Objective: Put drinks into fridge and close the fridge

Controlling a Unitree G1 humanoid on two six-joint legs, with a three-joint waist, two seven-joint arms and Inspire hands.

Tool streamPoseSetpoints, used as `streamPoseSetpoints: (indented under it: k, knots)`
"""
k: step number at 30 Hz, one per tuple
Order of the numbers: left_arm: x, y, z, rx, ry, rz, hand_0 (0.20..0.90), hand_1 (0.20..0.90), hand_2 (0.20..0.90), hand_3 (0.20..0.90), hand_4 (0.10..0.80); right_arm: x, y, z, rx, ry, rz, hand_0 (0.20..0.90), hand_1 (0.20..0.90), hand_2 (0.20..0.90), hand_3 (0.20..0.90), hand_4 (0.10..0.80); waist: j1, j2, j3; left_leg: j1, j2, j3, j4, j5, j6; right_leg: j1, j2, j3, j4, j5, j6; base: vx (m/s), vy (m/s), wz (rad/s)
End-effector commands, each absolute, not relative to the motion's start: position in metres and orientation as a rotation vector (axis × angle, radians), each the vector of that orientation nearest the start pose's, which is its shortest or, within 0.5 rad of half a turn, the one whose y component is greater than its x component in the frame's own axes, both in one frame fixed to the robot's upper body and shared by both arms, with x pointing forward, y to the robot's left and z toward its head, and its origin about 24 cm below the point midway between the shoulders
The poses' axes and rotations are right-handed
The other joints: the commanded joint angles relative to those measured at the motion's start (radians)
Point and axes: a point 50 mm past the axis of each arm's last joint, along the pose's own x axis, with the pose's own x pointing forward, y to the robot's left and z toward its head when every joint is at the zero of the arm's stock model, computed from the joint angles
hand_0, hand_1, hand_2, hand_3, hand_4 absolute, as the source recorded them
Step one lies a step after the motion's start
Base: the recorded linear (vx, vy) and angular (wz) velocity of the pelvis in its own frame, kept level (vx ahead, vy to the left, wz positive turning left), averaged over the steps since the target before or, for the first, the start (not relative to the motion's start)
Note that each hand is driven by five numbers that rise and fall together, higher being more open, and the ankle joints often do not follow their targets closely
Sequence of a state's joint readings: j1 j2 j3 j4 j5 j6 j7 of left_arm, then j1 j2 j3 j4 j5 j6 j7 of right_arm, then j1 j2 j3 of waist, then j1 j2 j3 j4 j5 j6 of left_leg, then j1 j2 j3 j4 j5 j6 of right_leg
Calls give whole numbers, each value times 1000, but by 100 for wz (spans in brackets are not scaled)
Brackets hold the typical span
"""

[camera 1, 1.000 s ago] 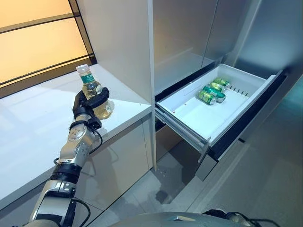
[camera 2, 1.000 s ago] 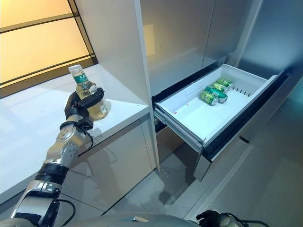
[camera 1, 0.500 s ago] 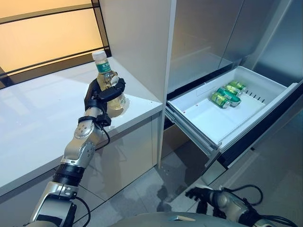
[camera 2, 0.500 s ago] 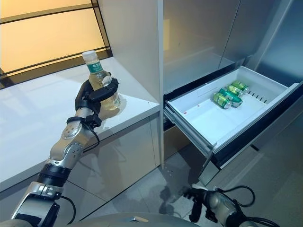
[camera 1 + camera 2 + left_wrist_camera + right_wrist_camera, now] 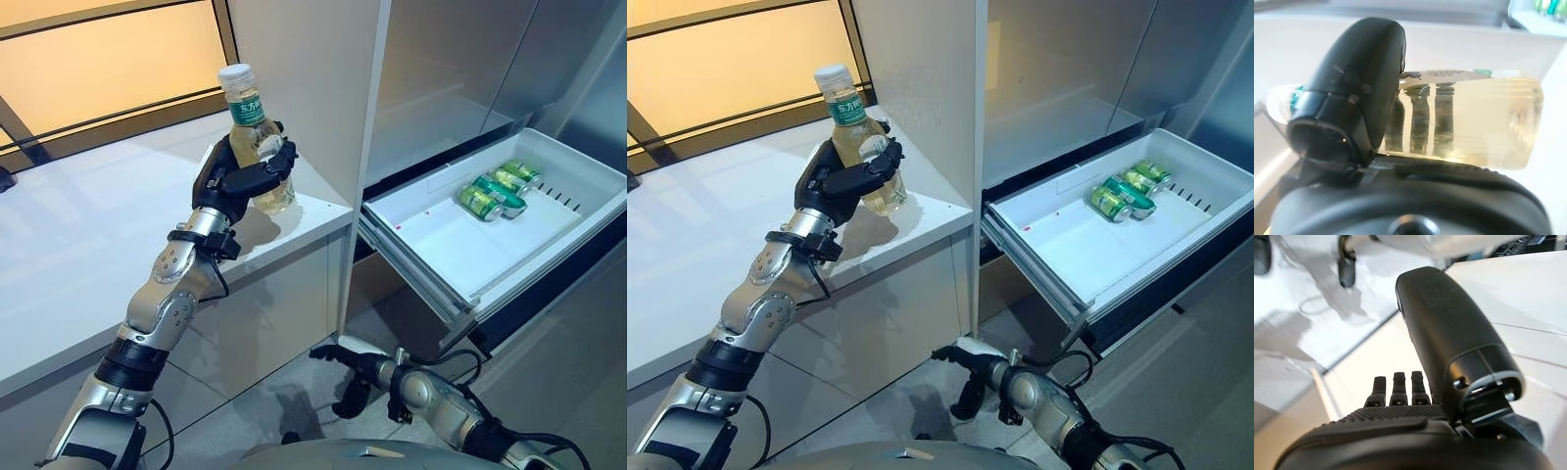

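Left hand (image 5: 233, 178) is gripping the clear plastic bottle of yellow drink (image 5: 257, 147), fingers and thumb wrapping its body, white cap sticking up above the hand. Right hand (image 5: 345, 358) is hanging low, fingers loosely extended.

A white counter (image 5: 78, 245) runs beneath an amber-lit window (image 5: 108, 69); grey cabinet panels (image 5: 294, 78) stand above a tiled floor (image 5: 284, 392).
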State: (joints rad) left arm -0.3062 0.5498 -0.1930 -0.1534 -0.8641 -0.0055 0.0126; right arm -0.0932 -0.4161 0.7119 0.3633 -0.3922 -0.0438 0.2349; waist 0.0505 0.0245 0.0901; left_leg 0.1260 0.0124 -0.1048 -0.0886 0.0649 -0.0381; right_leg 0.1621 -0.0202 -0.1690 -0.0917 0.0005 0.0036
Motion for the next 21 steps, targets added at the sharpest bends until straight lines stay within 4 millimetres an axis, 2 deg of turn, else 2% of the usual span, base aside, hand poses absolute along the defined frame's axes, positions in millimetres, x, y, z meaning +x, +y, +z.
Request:
streamPoseSetpoints:
  k: [1, 4, 5, 8, 9, 14, 16, 17, 21]
  knots:
    - [265, 154, 243, -349, -730, -610, 300, 300, 300, 200, 100, 225, -82, -9, -773, 98, 976, 900, 900, 900, 900, 800, -1, -26, -34, 10, -69, -5, 1, -88, 44, -10, -34, 28, 36, -16, 69, -40, 5, 5]
    - [258, 150, 238, -368, -728, -688, 300, 300, 300, 200, 100, 228, -79, 14, -683, 39, 1039, 900, 900, 900, 900, 800, -1, -30, -31, 14, -70, -5, 1, -87, 46, -7, -34, 27, 38, -15, 69, 0, 0, 0]
    - [255, 149, 236, -370, -724, -712, 300, 300, 300, 200, 100, 229, -79, 28, -646, 16, 1065, 900, 900, 900, 900, 800, -2, -32, -29, 15, -69, -4, 1, -87, 46, -7, -34, 28, 39, -14, 69, 0, 0, 0]
    - [250, 149, 231, -364, -724, -745, 300, 300, 300, 200, 100, 231, -82, 46, -617, -38, 1102, 900, 900, 900, 900, 800, -4, -34, -27, 17, -69, 0, 1, -86, 45, -6, -33, 28, 41, -12, 69, 0, 0, 0]
    - [247, 151, 229, -353, -728, -753, 300, 300, 300, 200, 100, 230, -84, 61, -606, -91, 1142, 900, 900, 900, 900, 800, -6, -35, -27, 19, -68, 2, 1, -85, 46, -6, -33, 28, 42, -11, 70, -52, 11, 0]
    - [242, 155, 225, -342, -733, -795, 300, 300, 300, 200, 100, 232, -92, 110, -512, -242, 1224, 900, 900, 900, 900, 800, -10, -41, -31, 14, -67, 10, 1, -75, 45, -15, -33, 31, 45, -1, 68, -19, 3, 0]
    - [242, 155, 223, -340, -733, -800, 300, 300, 300, 200, 100, 232, -93, 117, -486, -263, 1238, 900, 900, 900, 900, 800, -11, -42, -32, 15, -67, 11, 1, -76, 45, -15, -33, 31, 45, -1, 68, 0, 0, 0]
    - [241, 157, 221, -334, -741, -811, 300, 300, 300, 200, 100, 230, -95, 133, -415, -314, 1285, 900, 900, 900, 900, 800, -14, -43, -36, 16, -67, 13, 1, -77, 45, -15, -32, 33, 44, 0, 68, 0, 0, 0]
    - [238, 160, 222, -316, -766, -836, 300, 300, 300, 200, 100, 228, -102, 154, -275, -377, 1334, 900, 900, 900, 900, 800, -14, -46, -40, 17, -65, 17, 1, -78, 45, -14, -32, 32, 43, 1, 68, 0, 0, 0]
